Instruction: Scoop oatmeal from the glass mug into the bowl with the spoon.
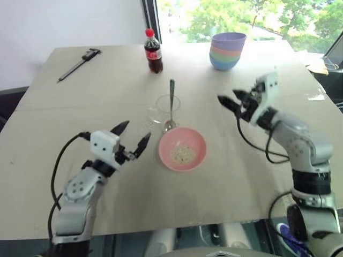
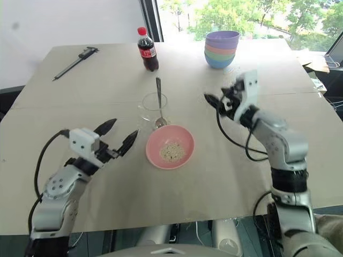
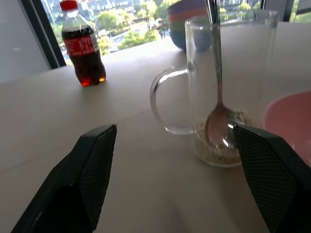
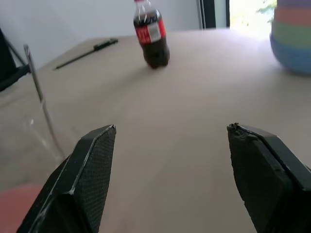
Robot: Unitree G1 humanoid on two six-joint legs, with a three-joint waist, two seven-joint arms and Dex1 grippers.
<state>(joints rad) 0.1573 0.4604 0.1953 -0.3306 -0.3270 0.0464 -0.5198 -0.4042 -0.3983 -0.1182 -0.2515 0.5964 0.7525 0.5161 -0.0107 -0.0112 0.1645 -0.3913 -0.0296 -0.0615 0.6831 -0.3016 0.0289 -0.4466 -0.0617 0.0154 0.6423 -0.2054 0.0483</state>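
Note:
The glass mug (image 1: 168, 108) stands at the table's middle, and the spoon (image 1: 171, 95) stands upright inside it, handle up. A little oatmeal (image 3: 217, 151) lies at the mug's bottom around the spoon's tip. Just in front sits the pink bowl (image 1: 182, 149) with a small heap of oatmeal (image 1: 183, 154) in it. My left gripper (image 1: 135, 132) hovers open, to the left of the bowl, pointing at the mug with nothing between its fingers. My right gripper (image 1: 228, 99) is open and empty to the right of the mug, apart from it.
A cola bottle (image 1: 153, 52) stands behind the mug. A stack of coloured bowls (image 1: 228, 51) sits at the back right. A black-and-grey caliper (image 1: 79, 64) lies at the back left. The table's front edge (image 1: 177, 225) runs close below my arms.

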